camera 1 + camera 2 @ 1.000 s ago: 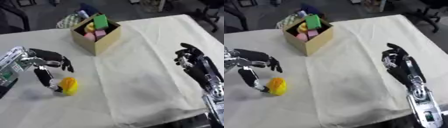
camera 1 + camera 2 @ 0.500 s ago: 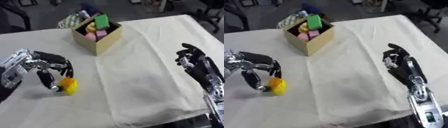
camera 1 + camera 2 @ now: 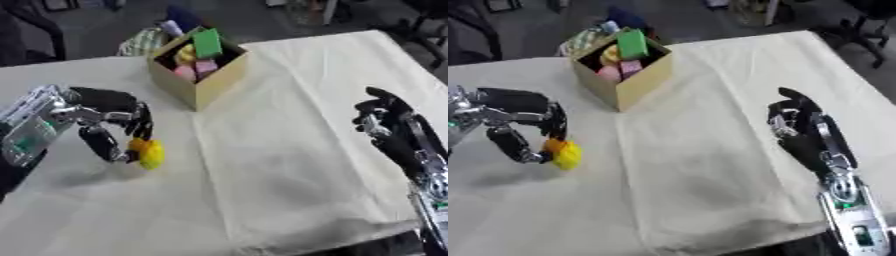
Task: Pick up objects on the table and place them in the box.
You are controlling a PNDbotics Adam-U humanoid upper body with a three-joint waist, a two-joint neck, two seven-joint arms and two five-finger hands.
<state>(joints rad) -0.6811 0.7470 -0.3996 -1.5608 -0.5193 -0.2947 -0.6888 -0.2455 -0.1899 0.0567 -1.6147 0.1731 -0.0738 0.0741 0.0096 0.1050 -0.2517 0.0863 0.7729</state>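
Left robot hand [image 3: 105, 117]: fingers and thumb curled around yellow-orange toy [image 3: 147, 152] just above worktop [image 3: 289, 150].
Right robot hand [image 3: 800, 131]: relaxed, holding nothing.
Box [image 3: 199, 64]: contains coloured objects.

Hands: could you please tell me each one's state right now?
Left hand: closed around the yellow object.
Right hand: open, holding nothing.

A small yellow-and-orange toy [image 3: 147, 151] sits low over the cloth-covered bench [image 3: 289, 150], pinched in the left hand [image 3: 109, 120]. Up behind it stands the open cardboard box [image 3: 198, 67], holding green, pink and yellow pieces.
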